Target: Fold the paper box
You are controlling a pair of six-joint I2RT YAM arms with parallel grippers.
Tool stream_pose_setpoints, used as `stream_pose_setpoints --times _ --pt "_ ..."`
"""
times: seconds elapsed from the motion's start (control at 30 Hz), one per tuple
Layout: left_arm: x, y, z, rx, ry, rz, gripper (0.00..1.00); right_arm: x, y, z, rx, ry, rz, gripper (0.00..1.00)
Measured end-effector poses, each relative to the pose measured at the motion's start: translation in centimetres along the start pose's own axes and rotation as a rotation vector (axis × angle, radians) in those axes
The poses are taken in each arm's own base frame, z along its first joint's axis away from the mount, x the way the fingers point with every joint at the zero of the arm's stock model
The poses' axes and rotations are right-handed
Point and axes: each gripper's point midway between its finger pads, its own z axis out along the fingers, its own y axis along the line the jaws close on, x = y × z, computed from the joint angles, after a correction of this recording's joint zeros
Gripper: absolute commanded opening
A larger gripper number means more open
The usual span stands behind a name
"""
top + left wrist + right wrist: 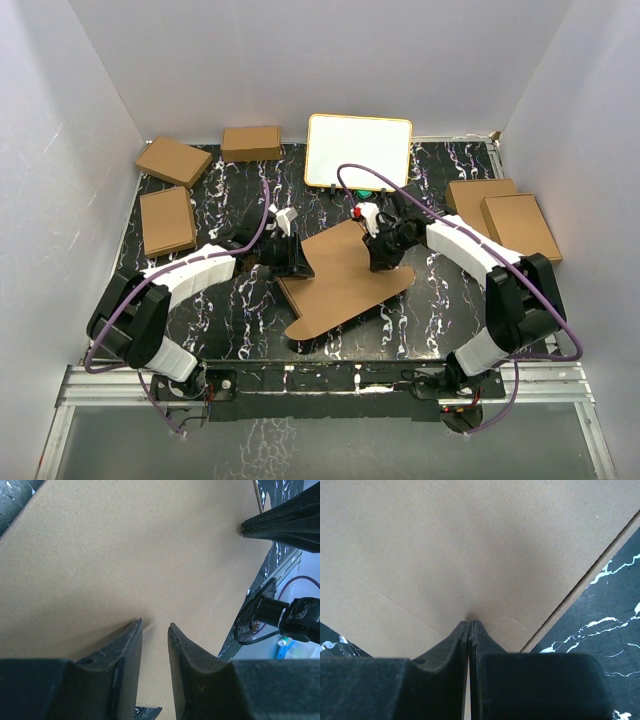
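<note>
The paper box (pixel 345 285) stands folded up, its lid over the top and the lid's front flap still sticking out, in the middle of the black marbled table. My left gripper (pixel 300 262) is at its left edge. In the left wrist view its fingers (pixel 156 625) stand a little apart with nothing between them, tips down on the cardboard (pixel 125 555). My right gripper (pixel 380 255) is on the box's far right part. The right wrist view shows it (pixel 470 621) shut, its tips pressed on the cardboard (pixel 470 545) near a corner, holding nothing. The left wrist view also catches the right gripper's fingertips (pixel 260 526) touching the box.
Small folded brown boxes lie at the back left (pixel 174 160), (pixel 251 142), at the left (pixel 167 220) and at the right (pixel 480 195), (pixel 520 225). A white-faced board (pixel 358 150) stands at the back centre. White walls enclose the table (pixel 240 320).
</note>
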Motion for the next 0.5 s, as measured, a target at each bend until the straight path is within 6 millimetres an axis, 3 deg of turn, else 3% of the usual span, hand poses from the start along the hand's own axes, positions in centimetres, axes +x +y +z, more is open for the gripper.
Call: stream_pose_setpoints --times 0.3,0.5 --pt "-0.2 -0.5 -0.4 0.011 -0.009 -0.003 0.29 0.2 -0.1 0.3 -0.005 0.004 0.016 0.11" --pt "-1.0 -3.2 -2.5 0.086 -0.073 -0.003 0.29 -0.1 0.1 -0.1 -0.048 -0.028 0.04 0.16"
